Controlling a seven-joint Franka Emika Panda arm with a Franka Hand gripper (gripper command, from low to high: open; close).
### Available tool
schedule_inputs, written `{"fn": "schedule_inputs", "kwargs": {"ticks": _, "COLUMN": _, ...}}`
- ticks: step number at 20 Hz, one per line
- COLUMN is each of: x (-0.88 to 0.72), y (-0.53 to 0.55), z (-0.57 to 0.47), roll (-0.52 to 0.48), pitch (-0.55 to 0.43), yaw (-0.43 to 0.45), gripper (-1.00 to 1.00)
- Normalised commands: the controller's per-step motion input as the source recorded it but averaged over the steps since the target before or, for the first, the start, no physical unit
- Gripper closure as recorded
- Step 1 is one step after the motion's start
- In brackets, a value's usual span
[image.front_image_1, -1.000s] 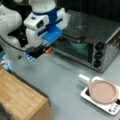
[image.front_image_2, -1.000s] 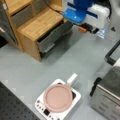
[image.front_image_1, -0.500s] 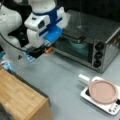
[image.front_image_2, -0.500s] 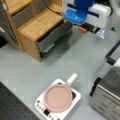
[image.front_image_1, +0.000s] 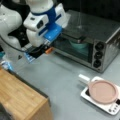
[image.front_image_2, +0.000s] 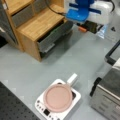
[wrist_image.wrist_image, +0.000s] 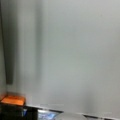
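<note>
My gripper (image.front_image_1: 38, 52) hangs low over the grey floor at a front view's left, just in front of the toaster oven (image.front_image_1: 100, 32). Its white and blue hand also shows at a front view's top (image.front_image_2: 90, 26), beside the wooden cabinet (image.front_image_2: 37, 23). A small orange block lies on the grey floor by the oven and shows in the wrist view (wrist_image.wrist_image: 13, 100) at the bottom left. A pale blue packet (image.front_image_1: 29, 58) lies past the grey floor's edge, not under the fingers. I see nothing between them. Grey floor fills the rest of the wrist view.
A teal bowl (image.front_image_1: 78, 46) sits inside the oven. A pink pan (image.front_image_1: 103, 91) with a white handle rests on a white hob (image.front_image_2: 76, 96). The cabinet's grey drawer (image.front_image_2: 53, 35) stands pulled out. A wooden cabinet top (image.front_image_1: 20, 97) fills a front view's lower left.
</note>
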Motion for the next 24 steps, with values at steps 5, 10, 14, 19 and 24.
{"fn": "schedule_inputs", "kwargs": {"ticks": 5, "x": -0.3, "y": 0.19, "z": -0.07, "roll": 0.196, "pitch": -0.06, "yaw": 0.049, "gripper": -1.0}}
{"fn": "schedule_inputs", "kwargs": {"ticks": 10, "x": -0.31, "y": 0.26, "z": -0.07, "roll": 0.201, "pitch": -0.103, "yaw": 0.06, "gripper": -1.0}}
{"fn": "schedule_inputs", "kwargs": {"ticks": 14, "x": -0.3, "y": 0.29, "z": -0.07, "roll": 0.161, "pitch": -0.119, "yaw": 0.061, "gripper": -1.0}}
{"fn": "schedule_inputs", "kwargs": {"ticks": 19, "x": -0.26, "y": 0.38, "z": -0.07, "roll": 0.129, "pitch": -0.116, "yaw": 0.03, "gripper": -1.0}}
{"fn": "schedule_inputs", "kwargs": {"ticks": 24, "x": -0.17, "y": 0.44, "z": -0.06, "roll": 0.115, "pitch": -0.107, "yaw": -0.039, "gripper": -1.0}}
